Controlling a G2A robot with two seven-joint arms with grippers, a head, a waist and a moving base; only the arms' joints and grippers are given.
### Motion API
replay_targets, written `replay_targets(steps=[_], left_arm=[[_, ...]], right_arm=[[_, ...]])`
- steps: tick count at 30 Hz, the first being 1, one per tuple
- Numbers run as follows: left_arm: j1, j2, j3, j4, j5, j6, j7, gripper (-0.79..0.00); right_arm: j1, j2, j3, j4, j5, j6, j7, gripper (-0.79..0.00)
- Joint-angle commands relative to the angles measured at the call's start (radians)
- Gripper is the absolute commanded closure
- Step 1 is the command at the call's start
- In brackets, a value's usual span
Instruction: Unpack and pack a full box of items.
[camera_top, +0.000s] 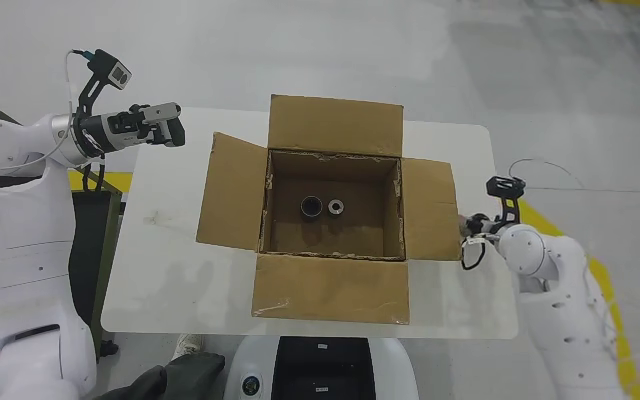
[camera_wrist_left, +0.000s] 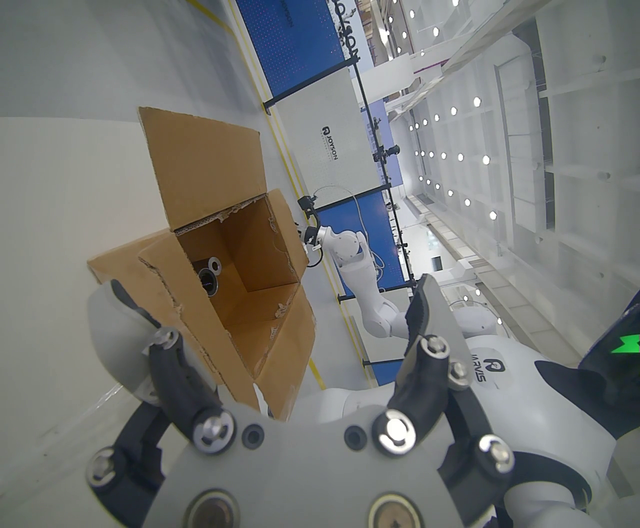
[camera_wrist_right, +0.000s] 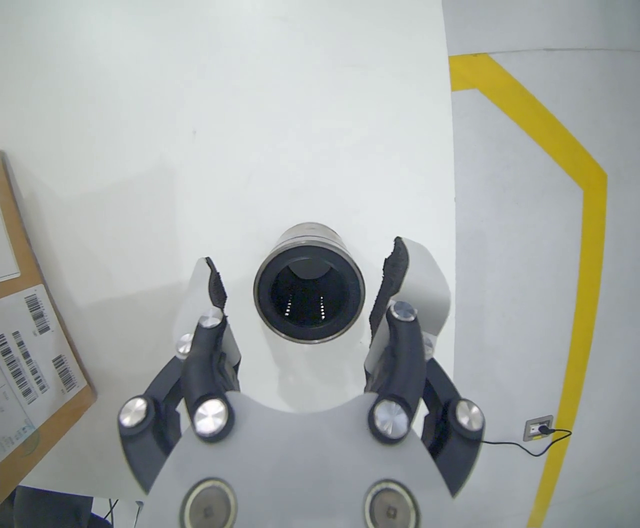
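An open cardboard box (camera_top: 335, 215) stands mid-table with all its flaps folded out. On its floor lie a dark metal cylinder (camera_top: 312, 207) and a smaller silver ring (camera_top: 336, 207); both also show in the left wrist view, the cylinder (camera_wrist_left: 209, 282) beside the ring (camera_wrist_left: 216, 264). My right gripper (camera_wrist_right: 300, 285) is open just right of the box, its fingers on either side of an upright hollow metal cylinder (camera_wrist_right: 308, 300) on the table, with small gaps to it. My left gripper (camera_wrist_left: 272, 320) is open and holds nothing, raised over the table's far left corner (camera_top: 178, 127).
The white table (camera_top: 160, 260) has bare room left of the box and a narrower strip to its right. A box flap with barcode labels (camera_wrist_right: 30, 320) lies close to the right gripper. The table edge and yellow floor tape (camera_wrist_right: 585, 250) run just beyond it.
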Motion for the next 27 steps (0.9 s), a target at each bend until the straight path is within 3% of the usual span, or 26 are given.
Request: replay_targets(steps=[1,12,27], left_arm=[[0.000,0.000,0.000,0.000,0.000,0.000,0.000,-0.785],[0.000,0.000,0.000,0.000,0.000,0.000,0.000,-0.785],[0.000,0.000,0.000,0.000,0.000,0.000,0.000,-0.785]], right_arm=[[-0.007,0.001,0.005,-0.021,-0.013,0.006,0.008,-0.631],[-0.056,0.011,0.066,-0.175,-0.115,0.059,0.033,-0.640],[-0.091,0.011,0.054,-0.440,-0.209,0.010,0.038,-0.699]])
